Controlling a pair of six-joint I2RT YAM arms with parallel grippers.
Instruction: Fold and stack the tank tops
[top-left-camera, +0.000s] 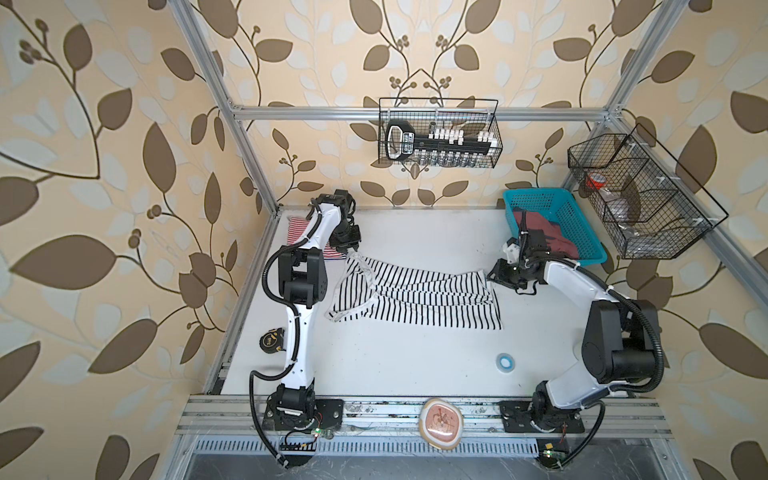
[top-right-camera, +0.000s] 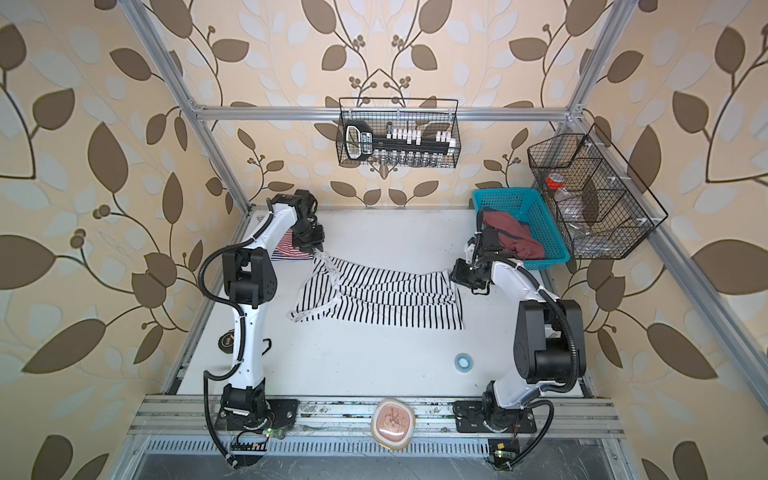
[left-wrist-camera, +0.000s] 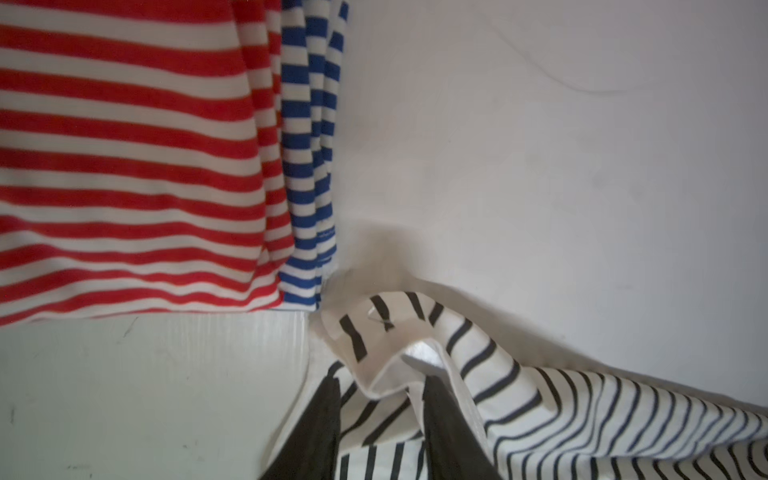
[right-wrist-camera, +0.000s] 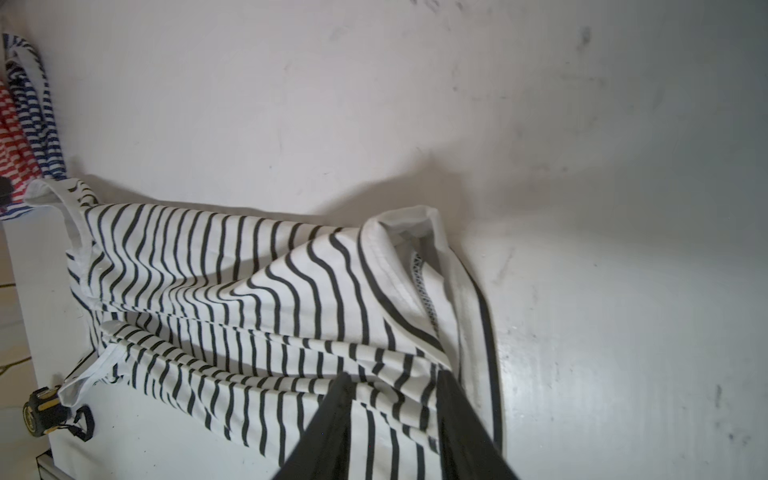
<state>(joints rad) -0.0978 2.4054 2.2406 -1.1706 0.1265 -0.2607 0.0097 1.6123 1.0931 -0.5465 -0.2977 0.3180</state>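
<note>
A black-and-white striped tank top (top-left-camera: 415, 297) (top-right-camera: 386, 297) lies stretched sideways and rumpled across the middle of the white table. My left gripper (top-left-camera: 353, 251) (left-wrist-camera: 382, 376) stands open at its strap end, its fingers above a slack strap loop. At the hem end my right gripper (top-left-camera: 490, 276) (right-wrist-camera: 395, 374) is open too, with loose cloth below its fingers. A folded red-and-white striped tank top (top-left-camera: 297, 230) (left-wrist-camera: 124, 166) sits at the back left on a blue-and-white striped one (left-wrist-camera: 307, 166). The dusty red tank top (top-right-camera: 511, 235) lies bunched in the teal basket (top-right-camera: 536, 216).
A yellow-and-black tape measure (top-left-camera: 272, 340) rests near the table's left edge. A blue tape roll (top-left-camera: 505, 361) lies front right. Wire baskets hang on the back rail (top-left-camera: 440, 133) and right rail (top-left-camera: 640, 199). A pink pad (top-left-camera: 440, 422) sits on the front rail.
</note>
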